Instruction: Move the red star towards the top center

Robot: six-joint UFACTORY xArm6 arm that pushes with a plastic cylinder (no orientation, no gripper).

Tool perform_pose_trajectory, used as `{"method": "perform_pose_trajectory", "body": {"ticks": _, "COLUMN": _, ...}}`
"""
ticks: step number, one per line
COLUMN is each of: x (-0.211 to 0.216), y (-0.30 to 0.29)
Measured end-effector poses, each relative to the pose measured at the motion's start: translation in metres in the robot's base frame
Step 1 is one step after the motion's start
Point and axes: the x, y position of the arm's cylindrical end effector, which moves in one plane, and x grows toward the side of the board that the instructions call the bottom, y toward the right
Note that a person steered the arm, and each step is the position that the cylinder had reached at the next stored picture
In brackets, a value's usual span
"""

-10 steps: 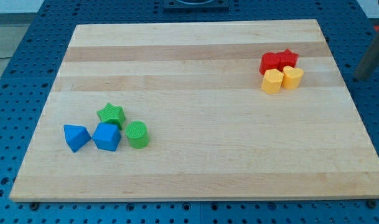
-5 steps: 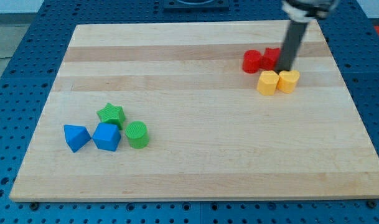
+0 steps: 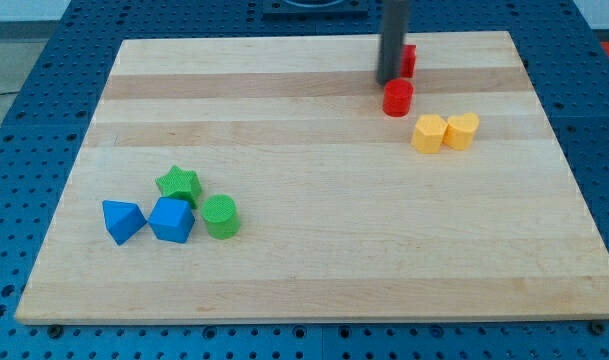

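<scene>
A pale wooden board (image 3: pixel 314 240) lies on a blue perforated bench (image 3: pixel 24 120) and fills most of my view. The red star (image 3: pixel 408 60) sits in the upper right of centre, close to the board's top edge, and only its right part shows because my rod stands in front of it. My tip (image 3: pixel 388 82) is touching the star's left side and lies just above a red cylinder (image 3: pixel 397 98), which sits just below the star. There is no claw on this arm, only the rod, so there is nothing to report as wide or closed.

The board is bare to the left of the star along the top edge, and only a narrow strip of wood separates the star from that edge. To the lower right of the red cylinder, two yellow blocks (image 3: pixel 445 132) rest side by side, touching each other.

Well apart, in the lower left of the frame, a cluster holds a green star (image 3: pixel 178 184), a green cylinder (image 3: pixel 220 216), a blue cube-like block (image 3: pixel 171 220) and a blue pointed block (image 3: pixel 121 221).

I can read no writing anywhere.
</scene>
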Motion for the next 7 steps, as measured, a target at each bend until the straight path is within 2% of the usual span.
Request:
{"method": "perform_pose_trajectory", "body": {"ticks": 1, "x": 0.016, "y": 0.055}}
{"method": "perform_pose_trajectory", "body": {"ticks": 2, "x": -0.02, "y": 0.087}}
{"method": "perform_pose_trajectory", "body": {"ticks": 3, "x": -0.055, "y": 0.045}}
{"method": "perform_pose_trajectory", "body": {"ticks": 5, "x": -0.062, "y": -0.054}}
{"method": "perform_pose_trajectory", "body": {"ticks": 6, "x": -0.062, "y": 0.0}}
{"method": "perform_pose_trajectory", "body": {"ticks": 7, "x": -0.035, "y": 0.011}}
